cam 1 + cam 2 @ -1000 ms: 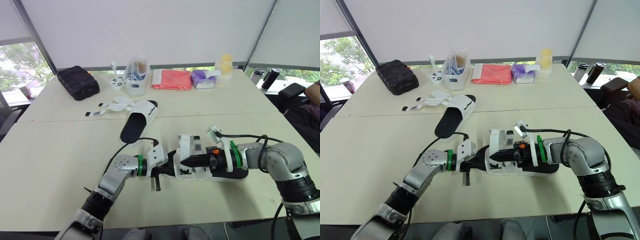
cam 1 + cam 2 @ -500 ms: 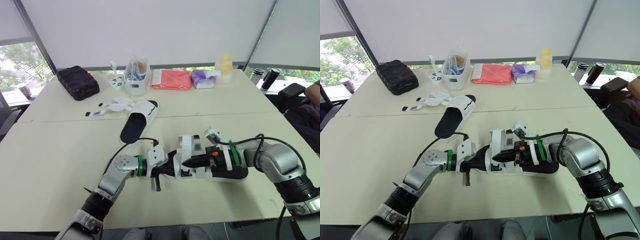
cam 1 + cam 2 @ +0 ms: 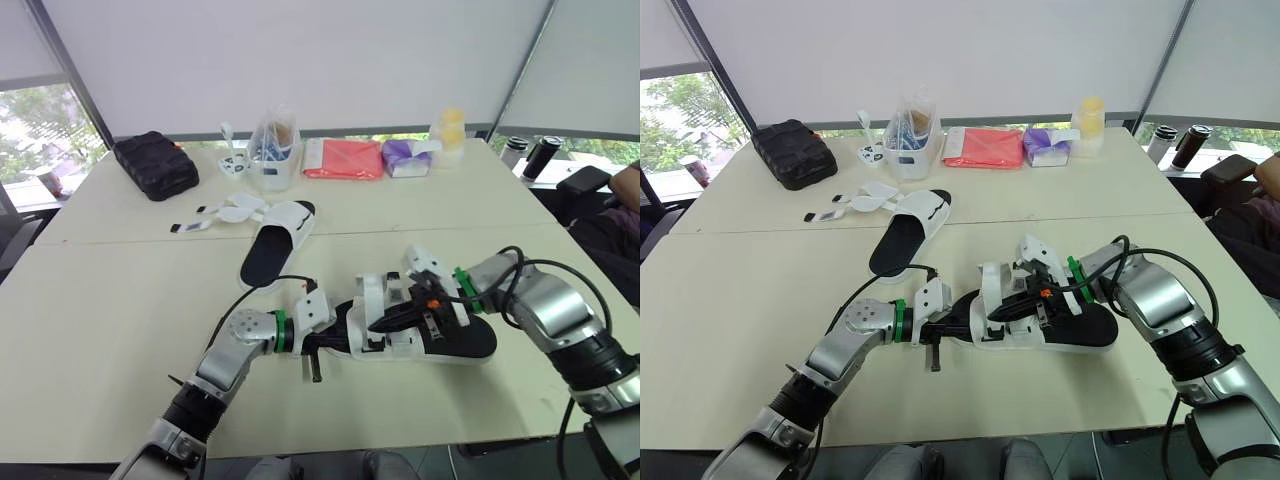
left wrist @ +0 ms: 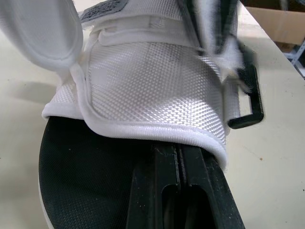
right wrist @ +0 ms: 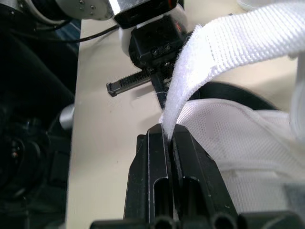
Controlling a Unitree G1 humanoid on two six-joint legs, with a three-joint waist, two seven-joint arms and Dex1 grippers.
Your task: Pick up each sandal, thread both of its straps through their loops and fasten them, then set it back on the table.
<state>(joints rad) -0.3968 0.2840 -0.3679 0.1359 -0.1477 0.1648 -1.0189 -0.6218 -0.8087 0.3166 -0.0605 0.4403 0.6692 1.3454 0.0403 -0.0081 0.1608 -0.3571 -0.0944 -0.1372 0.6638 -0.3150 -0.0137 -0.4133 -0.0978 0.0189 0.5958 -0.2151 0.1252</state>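
The white mesh sandal with black sole (image 3: 455, 340) lies on the cream desk (image 3: 100, 330) near its front edge. The left gripper (image 3: 318, 345) fingers (image 4: 162, 186) are together, with the tips under the upper's front rim. The right gripper (image 3: 378, 325) fingers (image 5: 155, 162) clamp the white woven strap (image 5: 228, 45).

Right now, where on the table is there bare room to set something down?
The widest bare patch of table lies on the robot's left, between the black case and the left gripper. Another lies beyond the near sandal, right of the far sandal. The far edge is crowded: clear bin, red pouch, purple pack, yellow bottle.
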